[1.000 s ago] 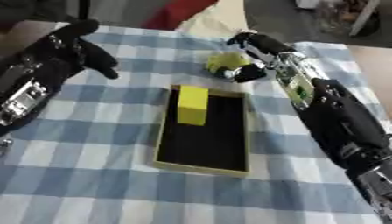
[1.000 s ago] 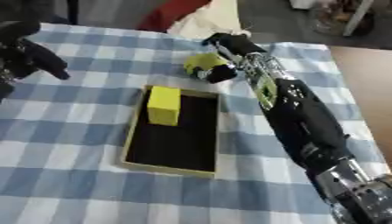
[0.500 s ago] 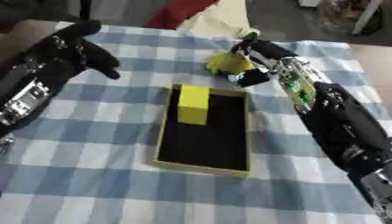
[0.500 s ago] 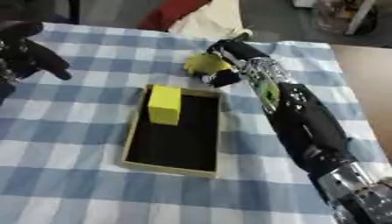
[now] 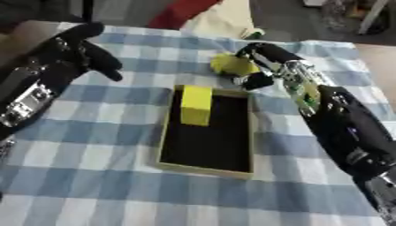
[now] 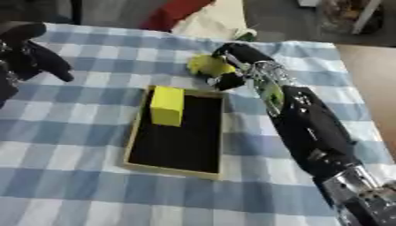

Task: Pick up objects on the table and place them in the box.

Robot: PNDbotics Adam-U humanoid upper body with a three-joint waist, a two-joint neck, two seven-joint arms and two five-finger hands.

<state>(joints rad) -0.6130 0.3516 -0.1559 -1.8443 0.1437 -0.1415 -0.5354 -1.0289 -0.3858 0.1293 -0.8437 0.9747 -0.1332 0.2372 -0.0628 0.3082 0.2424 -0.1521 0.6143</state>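
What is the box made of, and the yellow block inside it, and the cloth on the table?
The box looks like wood or thick card: pale tan matte rim around a black inside. The yellow block seems plastic or painted wood or foam, with flat, even-coloured faces; which one is unclear. The tablecloth looks like woven fabric, a soft blue-and-white check with no shine.

Shallow black-lined wooden box (image 5: 206, 164) lying mid blue-checked tablecloth (image 5: 100, 185). Yellow rectangular block (image 5: 196, 105) sitting in box's far left corner. Yellow rounded object (image 5: 232, 65) lying just behind box's far edge, right hand (image 5: 259, 66) closing around it. Left hand (image 5: 77, 48) hovering far left, well apart from box.
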